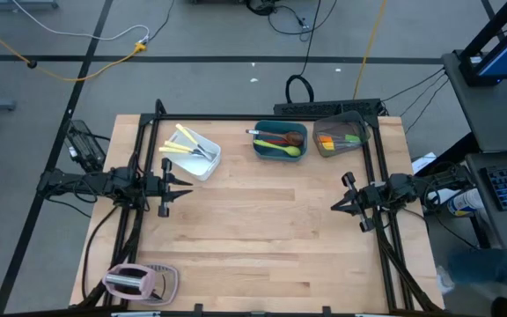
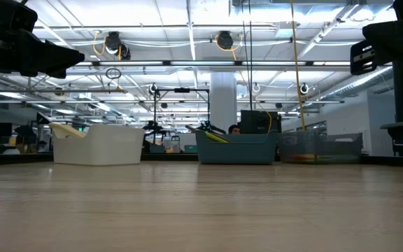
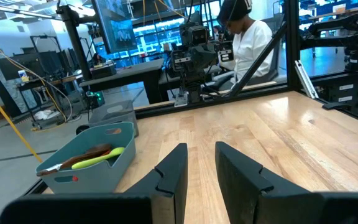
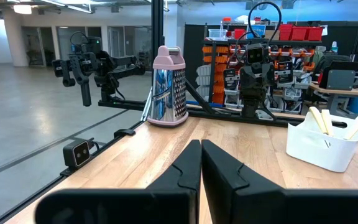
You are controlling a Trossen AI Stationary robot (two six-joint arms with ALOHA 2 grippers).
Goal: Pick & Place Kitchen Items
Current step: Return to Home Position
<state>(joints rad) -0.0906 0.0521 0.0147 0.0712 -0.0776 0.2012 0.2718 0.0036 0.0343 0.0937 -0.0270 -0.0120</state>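
1. The kitchen items all but the grater lie inside the three tubs at the far edge of the table (image 1: 262,231). The cream and yellow knives (image 1: 186,143) are in the white tub (image 1: 209,165). The red, green and wooden spoons (image 1: 282,141) are in the teal tub (image 1: 258,151). The orange and green spatulas (image 1: 337,139) are in the smoky-grey tub (image 1: 364,132). They look sorted by kind, one kind to each tub.
2. I see no utensil lying loose on the wood, so I judge the sorting to be finished or almost finished.
3. The left gripper (image 1: 181,183) hangs above the left side of the table and points toward the middle. Its jaws stand apart and hold nothing; the left wrist view shows bare wood between the fingers (image 3: 174,174).
4. The right gripper (image 1: 336,205) hangs opposite it on the right side. Its jaws are together and also hold nothing.
5. Both arms are high and well apart from the tubs, which fits a resting pose and not a reach.
6. The pinkish grater (image 1: 130,282) stands alone at the near left corner, well apart from the tubs.
7. A person (image 3: 247,43) sits beyond the table.
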